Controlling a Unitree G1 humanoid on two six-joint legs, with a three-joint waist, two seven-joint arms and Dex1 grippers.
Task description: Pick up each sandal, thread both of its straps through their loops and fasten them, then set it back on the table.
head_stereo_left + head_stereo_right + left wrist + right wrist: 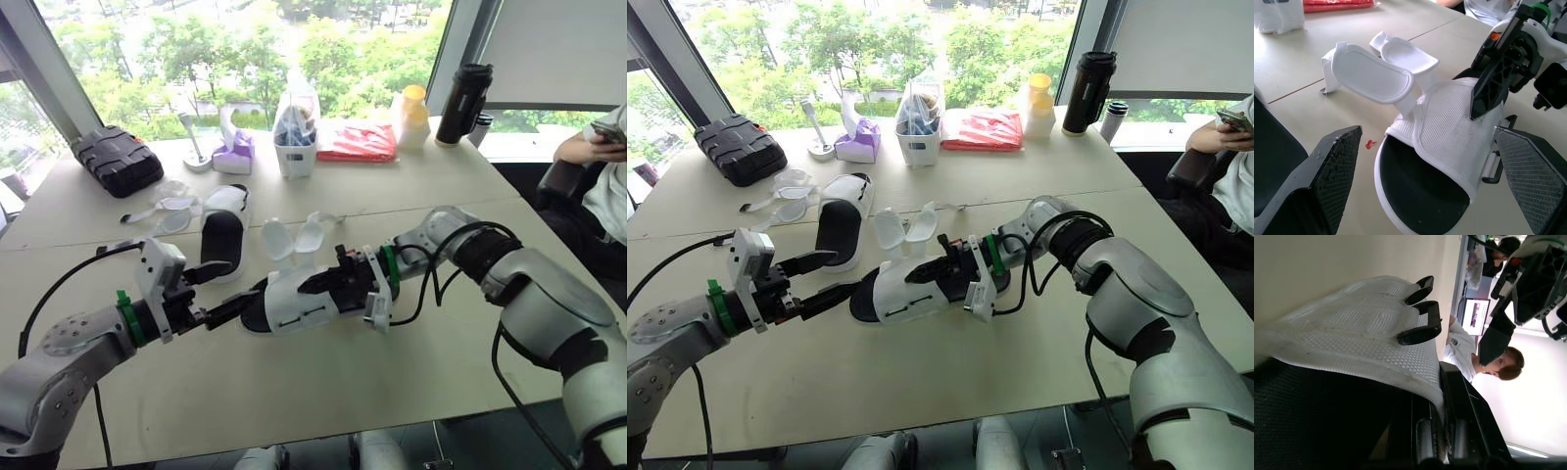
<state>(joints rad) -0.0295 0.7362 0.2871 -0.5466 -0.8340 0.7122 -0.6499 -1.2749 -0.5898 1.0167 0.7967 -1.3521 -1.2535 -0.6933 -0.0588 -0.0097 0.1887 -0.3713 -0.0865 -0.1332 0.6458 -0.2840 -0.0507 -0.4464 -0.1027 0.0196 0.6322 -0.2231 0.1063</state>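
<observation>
White mesh and a black footbed mark the sandal (289, 305) in hand, which lies low in the centre of the head view, lengthwise between the two arms. From these views I cannot tell whether its sole rests on the pale worktop (392, 382) or is held just clear of it. The right end effector (328, 286) comes in from the right of the frame and is clamped on the edge of the mesh upper. That grip looks meant to steady the shoe and turn its strap side toward the other arm. In the right wrist view the two black loops (1420, 316) stand up from the mesh beside that grip, both empty. The two white straps (294, 235) fan up and back from the upper toward the middle of the frame, loose and unthreaded. The left end effector (233, 286) reaches in from the lower left with its fingers spread wide, holding nothing. Its tips sit near the open end of the shoe, which suggests it is lining up to catch a strap. A second sandal (223, 235) lies on the worktop just above and left of the first. Fastening looks barely begun.
</observation>
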